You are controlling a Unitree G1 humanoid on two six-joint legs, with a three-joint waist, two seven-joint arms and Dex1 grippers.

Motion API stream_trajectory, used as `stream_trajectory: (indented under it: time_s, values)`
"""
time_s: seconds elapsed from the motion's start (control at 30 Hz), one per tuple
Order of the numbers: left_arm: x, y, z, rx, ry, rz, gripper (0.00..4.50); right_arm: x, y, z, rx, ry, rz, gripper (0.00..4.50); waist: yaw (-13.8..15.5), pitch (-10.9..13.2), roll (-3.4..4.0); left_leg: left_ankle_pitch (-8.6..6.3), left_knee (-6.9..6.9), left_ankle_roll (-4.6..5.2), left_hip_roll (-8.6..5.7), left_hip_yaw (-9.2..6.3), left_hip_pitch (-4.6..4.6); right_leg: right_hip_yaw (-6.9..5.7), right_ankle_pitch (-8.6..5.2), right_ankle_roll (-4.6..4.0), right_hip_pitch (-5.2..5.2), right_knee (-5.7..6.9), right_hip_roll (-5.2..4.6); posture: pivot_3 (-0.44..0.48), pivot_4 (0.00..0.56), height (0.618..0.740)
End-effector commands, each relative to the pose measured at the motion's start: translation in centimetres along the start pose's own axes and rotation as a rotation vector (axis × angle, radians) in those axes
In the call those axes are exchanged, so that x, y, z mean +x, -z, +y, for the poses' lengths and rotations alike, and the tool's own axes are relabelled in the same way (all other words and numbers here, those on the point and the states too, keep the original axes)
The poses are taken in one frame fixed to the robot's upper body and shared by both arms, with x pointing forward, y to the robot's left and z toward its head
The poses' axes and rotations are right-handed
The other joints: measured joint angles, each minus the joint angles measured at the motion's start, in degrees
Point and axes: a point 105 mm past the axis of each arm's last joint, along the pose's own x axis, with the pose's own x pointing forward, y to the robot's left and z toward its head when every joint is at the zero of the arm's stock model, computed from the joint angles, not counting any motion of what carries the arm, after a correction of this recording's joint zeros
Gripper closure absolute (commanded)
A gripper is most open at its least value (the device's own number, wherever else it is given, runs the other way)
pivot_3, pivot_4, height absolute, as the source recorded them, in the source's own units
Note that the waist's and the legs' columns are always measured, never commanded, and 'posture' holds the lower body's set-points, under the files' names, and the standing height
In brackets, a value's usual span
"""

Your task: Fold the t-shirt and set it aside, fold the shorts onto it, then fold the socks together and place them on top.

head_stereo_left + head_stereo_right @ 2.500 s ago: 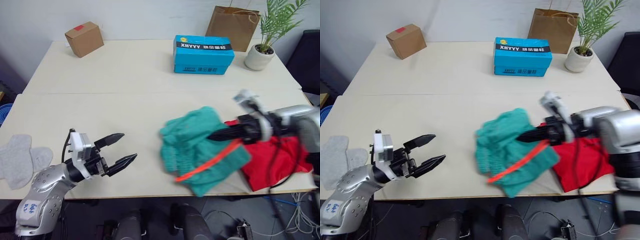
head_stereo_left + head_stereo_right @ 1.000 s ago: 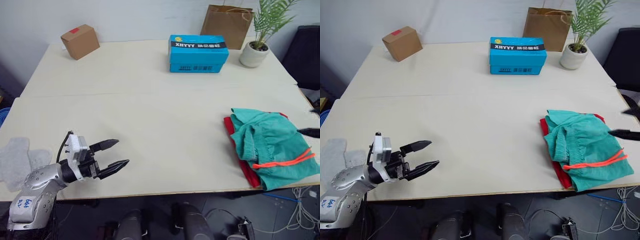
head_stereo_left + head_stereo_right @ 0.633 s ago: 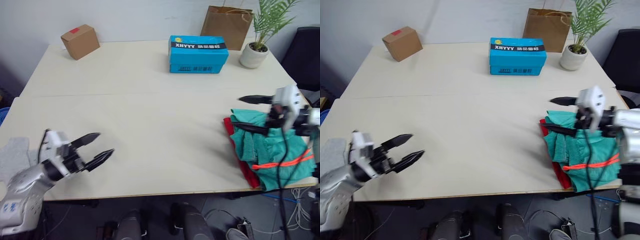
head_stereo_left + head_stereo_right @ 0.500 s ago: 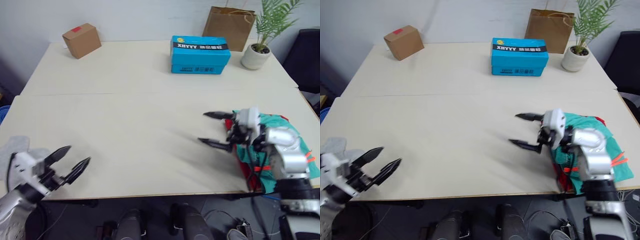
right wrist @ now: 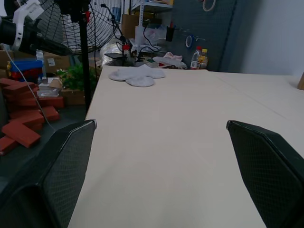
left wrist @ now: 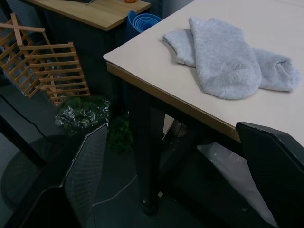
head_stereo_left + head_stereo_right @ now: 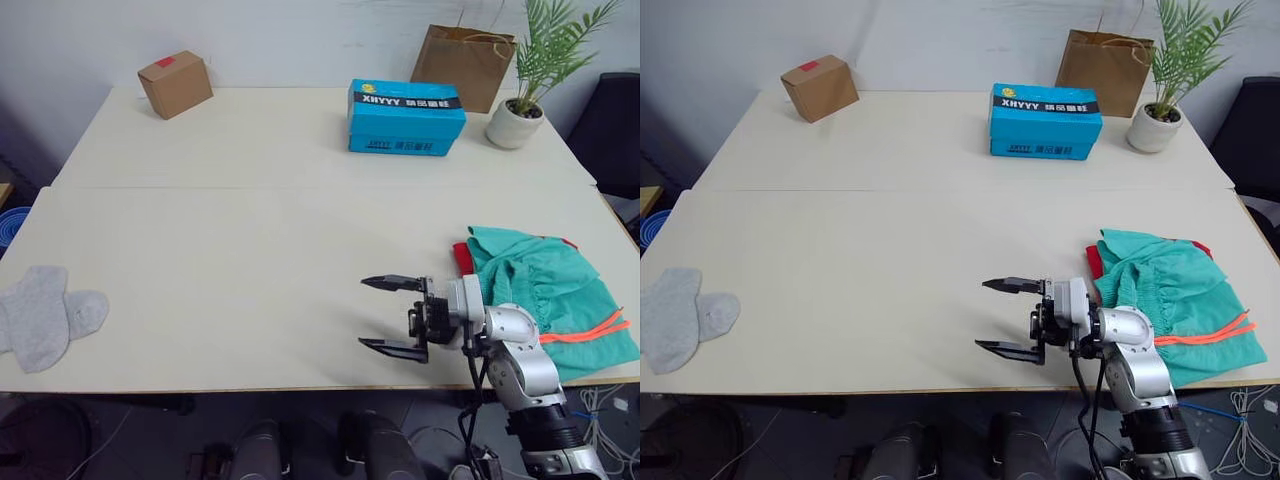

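The teal shorts (image 7: 540, 300) lie bunched at the table's right front, their orange drawstring (image 7: 585, 331) toward the edge. The red t-shirt (image 7: 461, 258) lies under them, showing as a thin strip at their left side. The two grey socks (image 7: 45, 315) lie overlapping at the front left corner of the table (image 7: 250, 230). My right gripper (image 7: 393, 315) hovers open and empty just left of the shorts, pointing left. In the left wrist view my left gripper (image 6: 180, 185) is open and empty, off the table's corner and just above its height, facing the socks (image 6: 228, 66).
Along the back stand a cardboard box (image 7: 175, 84), a blue carton (image 7: 407, 117), a brown paper bag (image 7: 465, 66) and a potted plant (image 7: 520, 110). Beyond the socks' corner, off the table, are a rolled-up blue mat and a wooden rack (image 6: 42, 66).
My right gripper has left the shorts and swung left over the front of the table. My left arm has drawn back off the left front corner, out of the head views.
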Motion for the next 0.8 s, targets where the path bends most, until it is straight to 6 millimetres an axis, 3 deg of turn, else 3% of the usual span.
stream_trajectory:
  time_s: [0.03, 0.3, 0.53, 0.7, 0.8]
  values:
    - [0.7, -2.0, -1.4, 0.072, 0.085, 0.015, 0.0, 0.5, -1.0, 0.2, -0.041, -0.023, -0.046, 0.01, -0.16, -0.05, -0.13, 0.0, -0.01, 0.0, 0.01, 0.0, -0.02, 0.0, 0.0, 0.0, 0.05, -0.03, 0.01, 0.0, 0.15, 0.74]
    - [6.1, -4.4, -8.0, 0.232, 0.258, 0.115, 0.0, 1.9, -2.4, 0.7, 0.078, -0.103, -0.085, 0.01, -0.26, -0.02, -0.08, -0.02, -0.17, -0.05, 0.03, 0.01, -0.04, 0.05, 0.09, 0.11, -0.04, 0.06, 0.0, 0.0, 0.15, 0.74]
    - [10.7, -3.9, -9.4, 0.304, 0.219, 0.242, 0.0, 2.3, -3.0, 0.2, 0.057, -0.08, -0.086, 0.01, -0.5, -0.02, -0.03, -0.02, -0.18, -0.22, 0.03, 0.05, 0.03, 0.08, 0.04, 0.01, -0.16, 0.56, -0.03, 0.0, 0.15, 0.74]
    - [12.6, -2.5, -10.7, 0.345, 0.256, 0.318, 0.0, 2.3, -3.1, -0.2, 0.075, -0.029, -0.091, 0.01, -0.35, -0.02, -0.02, 0.04, -0.18, -0.37, 0.03, 0.05, 0.07, 0.07, 0.02, -0.01, -0.17, 0.63, -0.03, 0.0, 0.15, 0.74]
    - [13.6, -1.8, -11.9, 0.333, 0.31, 0.346, 0.68, 2.4, -3.1, -0.1, 0.065, -0.023, -0.085, 0.0, -0.29, -0.01, -0.01, 0.03, -0.2, -0.41, 0.04, 0.05, 0.05, 0.07, 0.02, -0.02, -0.21, 0.64, -0.03, 0.0, 0.15, 0.74]
